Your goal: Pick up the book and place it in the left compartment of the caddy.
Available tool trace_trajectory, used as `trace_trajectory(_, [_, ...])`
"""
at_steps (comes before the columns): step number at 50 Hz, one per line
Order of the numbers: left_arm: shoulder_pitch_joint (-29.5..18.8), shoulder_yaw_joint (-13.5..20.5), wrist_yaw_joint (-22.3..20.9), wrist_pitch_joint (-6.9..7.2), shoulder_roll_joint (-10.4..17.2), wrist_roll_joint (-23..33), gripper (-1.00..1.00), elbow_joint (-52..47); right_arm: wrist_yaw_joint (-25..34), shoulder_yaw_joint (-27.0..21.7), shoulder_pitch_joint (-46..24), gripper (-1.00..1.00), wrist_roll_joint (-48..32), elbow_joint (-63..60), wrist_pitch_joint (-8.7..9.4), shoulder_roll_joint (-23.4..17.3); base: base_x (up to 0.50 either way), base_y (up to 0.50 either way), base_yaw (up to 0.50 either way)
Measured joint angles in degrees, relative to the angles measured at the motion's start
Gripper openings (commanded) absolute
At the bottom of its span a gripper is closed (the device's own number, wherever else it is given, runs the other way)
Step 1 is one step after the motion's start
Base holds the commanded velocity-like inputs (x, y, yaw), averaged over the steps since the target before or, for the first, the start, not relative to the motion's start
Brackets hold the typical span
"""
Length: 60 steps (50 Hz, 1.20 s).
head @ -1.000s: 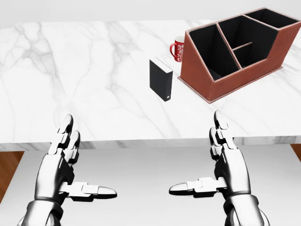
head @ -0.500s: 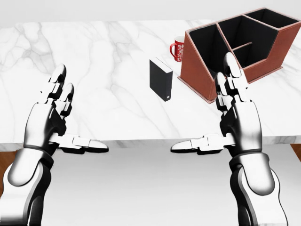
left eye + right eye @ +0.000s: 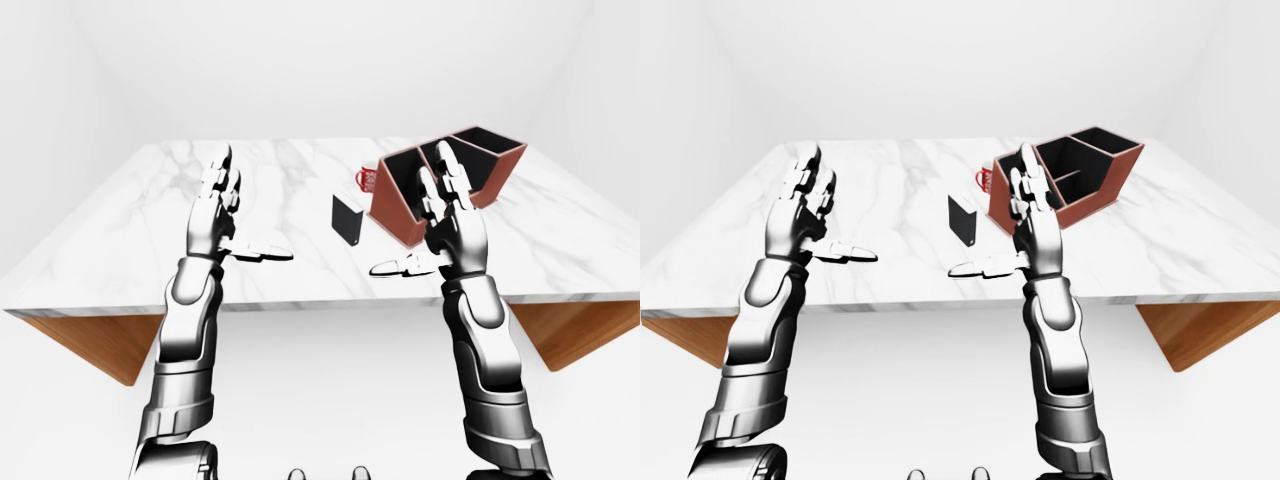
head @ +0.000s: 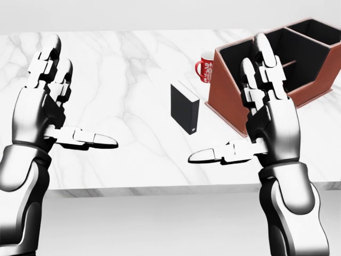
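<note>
Upright, book (image 4: 184, 110) beside caddy (image 4: 233, 104), untouched.

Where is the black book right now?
In the head view, the book stands upright on the marble table near the middle, just left of the caddy, below the red mug.
</note>
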Motion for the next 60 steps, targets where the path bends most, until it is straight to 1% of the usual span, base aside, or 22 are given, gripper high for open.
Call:
trace_trajectory(14, [0.1, 0.0, 0.4, 0.0, 0.0, 0.4, 1.0, 0.0, 0.6, 0.3, 0.0, 1.0, 0.2, -0.9, 0.0, 0.3, 0.5, 0.06, 0.0])
trace_trajectory(32, [1.7, -0.1, 1.0, 0.0, -0.6, 0.5, 1.0, -1.7, 1.0, 0.2, 0.6, 1.0, 0.5, -1.8, 0.0, 0.2, 0.47, 0.09, 0.0])
trace_trajectory(40, [2.0, -0.1, 1.2, 0.0, -0.6, 0.5, 1.0, -2.2, 1.2, 0.4, 0.6, 1.0, 0.1, -1.7, 0.0, 0.3, 0.17, 0.02, 0.0])
trace_trajectory(60, [2.2, 0.0, 1.3, 0.0, -0.6, 0.5, 1.0, -2.1, 1.3, 0.7, -0.1, 1.0, -0.5, -0.9, 0.0, 0.5, 0.01, 0.0, 0.0])
